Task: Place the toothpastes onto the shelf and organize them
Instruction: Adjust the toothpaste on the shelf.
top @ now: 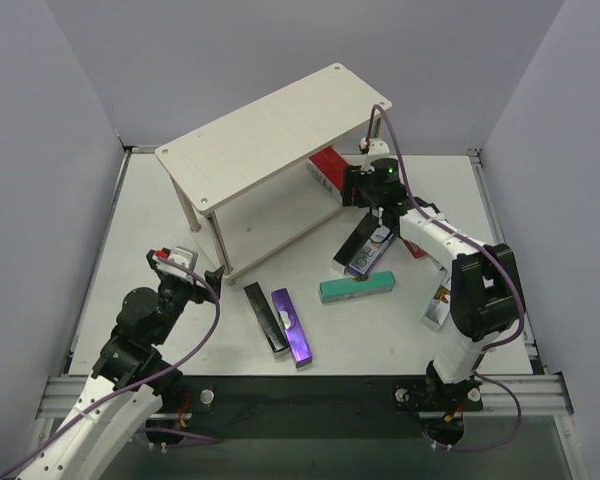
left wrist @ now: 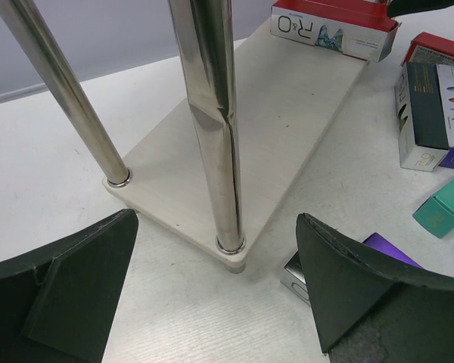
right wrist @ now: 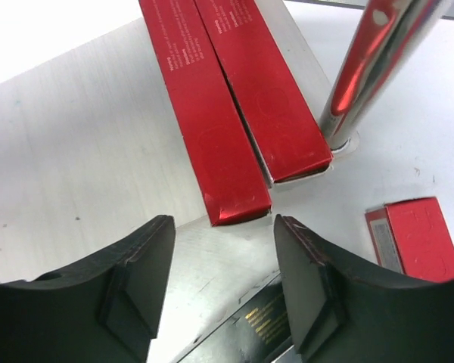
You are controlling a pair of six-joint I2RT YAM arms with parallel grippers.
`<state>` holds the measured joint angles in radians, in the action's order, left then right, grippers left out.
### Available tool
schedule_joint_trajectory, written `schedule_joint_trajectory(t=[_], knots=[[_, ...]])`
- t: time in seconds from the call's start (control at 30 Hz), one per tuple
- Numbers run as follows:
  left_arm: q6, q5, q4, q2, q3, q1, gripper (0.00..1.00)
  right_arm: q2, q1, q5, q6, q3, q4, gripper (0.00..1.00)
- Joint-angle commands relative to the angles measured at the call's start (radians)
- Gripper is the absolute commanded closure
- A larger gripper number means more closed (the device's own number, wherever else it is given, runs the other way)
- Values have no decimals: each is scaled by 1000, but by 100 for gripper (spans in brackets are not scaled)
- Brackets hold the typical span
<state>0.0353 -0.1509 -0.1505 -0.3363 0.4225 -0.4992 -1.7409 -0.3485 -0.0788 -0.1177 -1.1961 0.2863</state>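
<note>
Red cartons [right wrist: 212, 128]: two toothpastes lie side by side on the lower board of the shelf [top: 270, 130], long sides touching, near ends at the board's edge just beside a metal leg [right wrist: 371, 68].
Shelf: two pale wood boards on thin metal rods, standing at an angle toward the far side of the surface [top: 140, 240].
Right pincer [right wrist: 223, 231]: fingers parted with nothing between them, held just off the near ends of the two red cartons (no contact shows in the wrist view).
Left pincer [left wrist: 216, 219]: spread wide and holding nothing, high over the surface, facing the legs at the shelf's near-left corner.
Front of the surface: a black carton [top: 264, 318] and a purple carton [top: 293, 327] lie side by side, near each other.
Middle right: a teal carton [top: 357, 287] lies flat; just beyond it, a dark carton and a white-and-purple one sit together in a small pile [top: 365, 248] under the right arm.
Right of the shelf leg: a third red carton [right wrist: 416, 238] rests on the surface.
Beside the right arm: one more carton [top: 438, 305], its colour hard to tell.
</note>
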Motion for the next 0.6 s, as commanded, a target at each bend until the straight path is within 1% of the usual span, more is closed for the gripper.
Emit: schedule_joint_trajectory(t=[0.0,0.07,0.1,0.27,0.37,0.4,0.57], knots=[[-2,16,54,-3,12,10,3,69,-3,14,-86,50,13,49],[-2,16,54,-1,12,11,3,70,-3,7,-112,69,17,53],[-2,17,55,-3,12,11,3,70,-3,-9,-122,78,24,57],[-2,20,55,-4,12,13,3,41,-9,-24,-152,102,54,59],[-3,20,55,-6,10,13,3,12,-14,-16,-158,93,79,60],[-2,20,55,-4,12,13,3,6,-15,-13,-158,90,86,62],[-2,19,55,-4,12,13,3,-49,-15,-3,-158,46,99,65]])
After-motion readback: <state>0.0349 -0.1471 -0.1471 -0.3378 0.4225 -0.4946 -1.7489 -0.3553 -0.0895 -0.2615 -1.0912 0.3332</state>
